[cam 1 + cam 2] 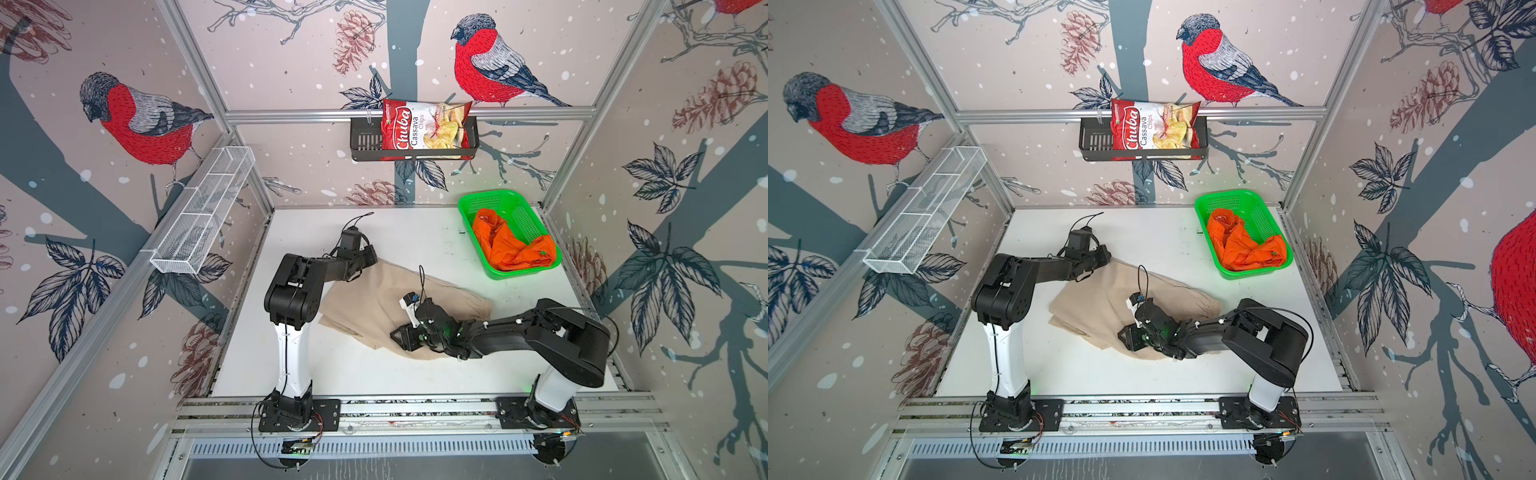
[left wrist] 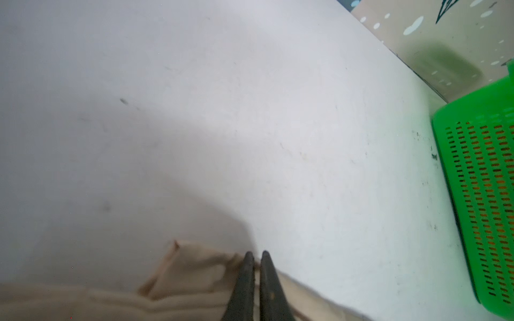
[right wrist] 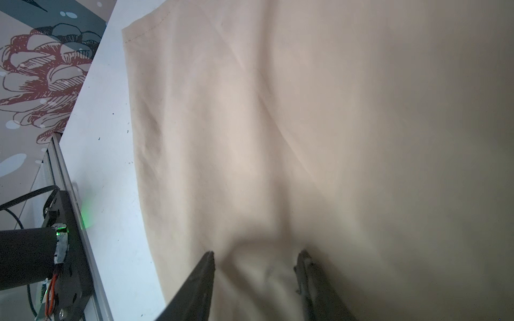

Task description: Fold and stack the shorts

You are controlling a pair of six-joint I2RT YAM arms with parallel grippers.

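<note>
At the far left corner of the beige shorts point(image 1: 365, 299), my left gripper point(image 2: 257, 252) was pinched shut on the cloth's edge. Nearer, my right gripper point(image 3: 256, 253) stood half open, a fold of the same shorts bulging between its jaws, spread across the table point(image 1: 374, 374). Far right, the orange shorts point(image 1: 511, 245) lay crumpled in the green basket point(image 1: 486, 195)

In both top views the beige shorts point(image 1: 374, 299) are partly covered by the right arm point(image 1: 498, 332). In the left wrist view they're blurred & cropped at the edge — the green basket point(image 2: 478, 166) is cropped too. The orange shorts point(image 1: 511, 245) are bunched — waistband vs. legs can't be told.
</note>
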